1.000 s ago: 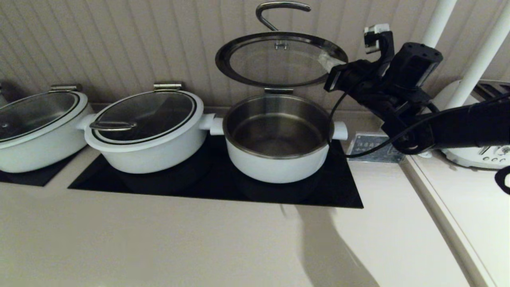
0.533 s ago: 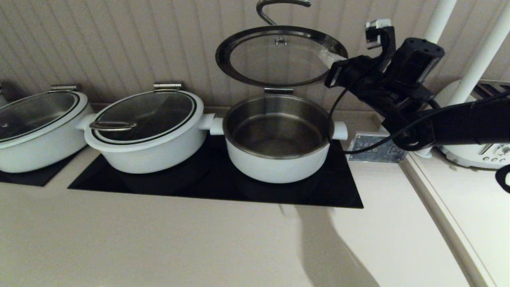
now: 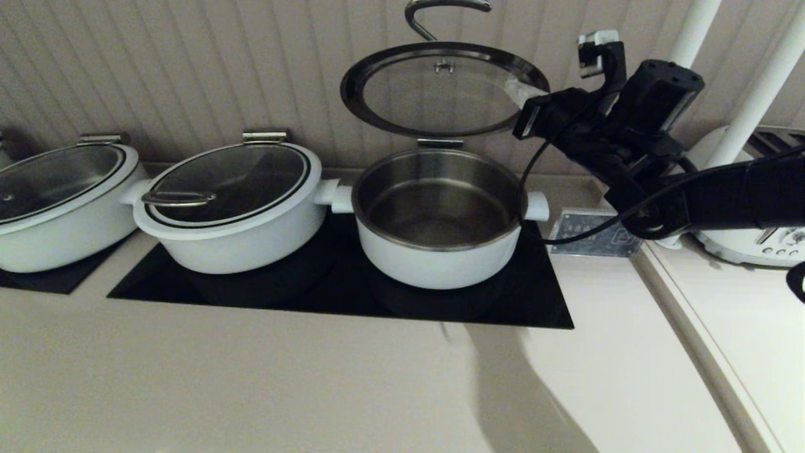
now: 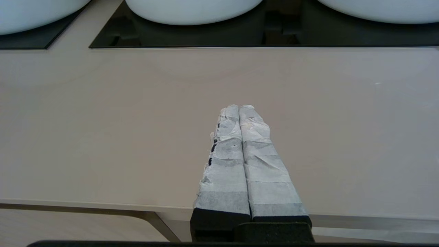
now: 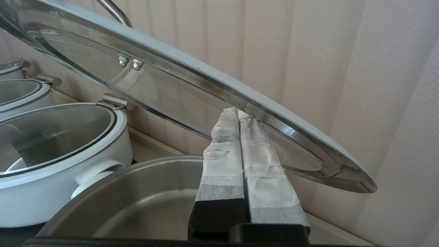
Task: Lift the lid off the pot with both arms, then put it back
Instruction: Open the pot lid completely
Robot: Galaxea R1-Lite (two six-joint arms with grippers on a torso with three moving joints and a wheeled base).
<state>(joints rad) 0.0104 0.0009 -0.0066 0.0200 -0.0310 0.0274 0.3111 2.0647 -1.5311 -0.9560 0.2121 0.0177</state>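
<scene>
The white pot [image 3: 440, 251] with a steel inside stands open on the black cooktop [image 3: 541, 296]. Its glass lid [image 3: 440, 94] is hinged at the back and tilted up toward the wall, handle uppermost. My right gripper [image 3: 523, 95] is shut, and its taped tips press against the underside of the lid's right rim. In the right wrist view the gripper [image 5: 237, 111] touches the lid [image 5: 192, 79] above the pot [image 5: 137, 199]. My left gripper [image 4: 239, 108] is shut and empty over the counter's front part, out of the head view.
Two more white pots with lids down stand to the left [image 3: 233, 207] [image 3: 56, 207]. A small sign stands right of the cooktop. A toaster [image 3: 755, 245] and white poles [image 3: 755, 94] stand at the right. The ribbed wall is close behind the lid.
The lid and my right gripper rose slightly a second ago. They have barely moved since. The left gripper has only turned a little.
</scene>
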